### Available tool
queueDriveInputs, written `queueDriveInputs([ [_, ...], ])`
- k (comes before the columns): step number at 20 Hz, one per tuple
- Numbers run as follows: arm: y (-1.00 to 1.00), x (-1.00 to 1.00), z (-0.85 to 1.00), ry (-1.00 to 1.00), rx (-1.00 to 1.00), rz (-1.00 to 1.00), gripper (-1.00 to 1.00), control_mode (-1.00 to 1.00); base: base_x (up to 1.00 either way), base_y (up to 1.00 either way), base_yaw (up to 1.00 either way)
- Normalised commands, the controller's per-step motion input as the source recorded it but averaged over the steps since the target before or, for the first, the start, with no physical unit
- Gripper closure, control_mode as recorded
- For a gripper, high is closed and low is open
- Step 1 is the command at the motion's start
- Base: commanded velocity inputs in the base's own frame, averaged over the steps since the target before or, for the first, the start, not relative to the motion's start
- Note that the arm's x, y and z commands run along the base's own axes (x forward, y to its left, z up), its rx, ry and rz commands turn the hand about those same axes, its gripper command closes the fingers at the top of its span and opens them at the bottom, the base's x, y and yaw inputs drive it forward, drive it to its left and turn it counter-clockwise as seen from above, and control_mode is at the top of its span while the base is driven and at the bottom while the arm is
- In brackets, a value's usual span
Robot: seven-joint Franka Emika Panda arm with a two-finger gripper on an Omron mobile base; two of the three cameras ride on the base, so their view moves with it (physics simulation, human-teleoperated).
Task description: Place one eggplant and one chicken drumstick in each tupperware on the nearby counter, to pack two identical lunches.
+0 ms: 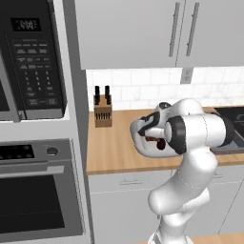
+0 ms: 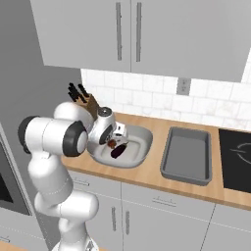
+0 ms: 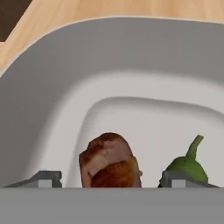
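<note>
1. From my seat, the tool [image 3: 111,179] hangs low inside the light bowl [image 3: 52,100]. Its tips stand wide apart, with the drumstick [image 3: 109,162] sitting between them. I can't tell if the pads touch it, so I won't call it a grip.
2. Just beside the drumstick lies the eggplant [image 3: 188,166], green cap and stem poking up. Both are on the bowl floor, so I reckon this lunch is packed.
3. Handling guess: the drumstick looks firm, light and a bit greasy, so grab it across the thick meaty end. The eggplant skin looks glossy and slippery, so take it mid-body, not by the stem.
4. Further along the counter [image 2: 152,181] is the dark tray [image 2: 187,156], nothing in it that I can see.
5. Beyond that, the stovetop [image 2: 236,153].
</note>
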Motion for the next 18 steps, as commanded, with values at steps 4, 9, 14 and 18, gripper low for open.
queueDriveInputs([
  [4,0.05,-0.06,0.99,-0.07,-0.03,0.00,-1.00,-1.00,0.00,0.00,0.00],
  [9,0.00,-0.85,1.00,-0.14,-0.03,0.00,-1.00,-1.00,0.00,0.00,0.00],
  [14,0.00,-1.00,0.96,-0.09,0.00,-0.01,-1.00,-1.00,0.00,0.00,0.00],
  [18,0.00,-1.00,0.41,0.03,0.00,-0.08,-1.00,-1.00,0.00,0.00,0.00],
])
